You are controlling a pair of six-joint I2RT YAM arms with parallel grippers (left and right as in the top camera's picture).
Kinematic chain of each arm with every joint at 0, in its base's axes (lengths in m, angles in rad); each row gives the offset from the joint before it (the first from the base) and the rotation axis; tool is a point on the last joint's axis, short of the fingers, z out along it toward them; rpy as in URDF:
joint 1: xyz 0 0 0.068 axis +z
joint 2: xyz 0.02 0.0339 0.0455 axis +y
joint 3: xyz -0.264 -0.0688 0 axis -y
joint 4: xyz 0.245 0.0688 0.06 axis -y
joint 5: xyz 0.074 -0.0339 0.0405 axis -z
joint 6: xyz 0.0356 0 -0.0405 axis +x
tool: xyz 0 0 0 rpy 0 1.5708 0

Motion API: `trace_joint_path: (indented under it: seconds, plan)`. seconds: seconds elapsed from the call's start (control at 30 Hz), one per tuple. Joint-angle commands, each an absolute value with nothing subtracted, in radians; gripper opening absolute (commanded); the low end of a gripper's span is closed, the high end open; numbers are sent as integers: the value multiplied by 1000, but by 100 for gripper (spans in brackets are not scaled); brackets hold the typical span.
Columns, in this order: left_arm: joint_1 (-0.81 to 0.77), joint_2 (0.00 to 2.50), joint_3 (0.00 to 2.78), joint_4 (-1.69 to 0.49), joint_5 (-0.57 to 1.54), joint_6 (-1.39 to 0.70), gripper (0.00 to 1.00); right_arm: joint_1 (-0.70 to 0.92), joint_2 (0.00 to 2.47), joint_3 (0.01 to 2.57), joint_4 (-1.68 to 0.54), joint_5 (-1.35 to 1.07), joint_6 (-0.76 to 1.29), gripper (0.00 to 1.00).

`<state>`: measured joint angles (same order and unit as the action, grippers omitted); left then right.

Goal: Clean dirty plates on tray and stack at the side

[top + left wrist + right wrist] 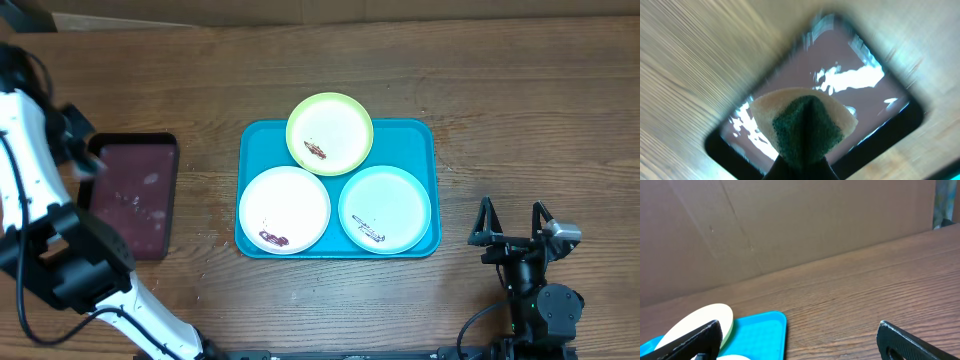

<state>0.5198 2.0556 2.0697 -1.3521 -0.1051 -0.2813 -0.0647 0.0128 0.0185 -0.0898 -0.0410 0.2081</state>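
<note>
Three plates lie on the turquoise tray [425, 135]: a yellow-green plate [330, 132] at the back, a white plate [284, 209] at front left and a mint-blue plate [385, 208] at front right. Each has dark brown smears. My left gripper [85, 158] is at the far left, over the maroon tray. In the left wrist view it [801, 162] is shut on a green and yellow sponge [805, 125]. My right gripper [513, 222] is open and empty, right of the turquoise tray. In the right wrist view the gripper [800, 345] faces the tray's corner [762, 330] and the yellow-green plate [700, 320].
A dark maroon tray with a black rim [135, 195] sits left of the turquoise tray; it looks wet in the left wrist view [860, 75]. A cardboard wall [790, 225] stands along the back of the wooden table [520, 110].
</note>
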Motion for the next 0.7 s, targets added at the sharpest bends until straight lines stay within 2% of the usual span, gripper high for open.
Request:
trace_joint_path:
  seconds: [0.0,0.4,0.67]
  plan:
    - [509,1973,2183,-1356,-138,-339,4,-67,4,8,-83,-36,205,100]
    - [444,1974,2171,-1327,-479,-345,4,-67,4,8,-83,-36,205,100]
    - [383,1974,2171,-1281,-528,-289,4,-67,4,8,-83,-36,205,100]
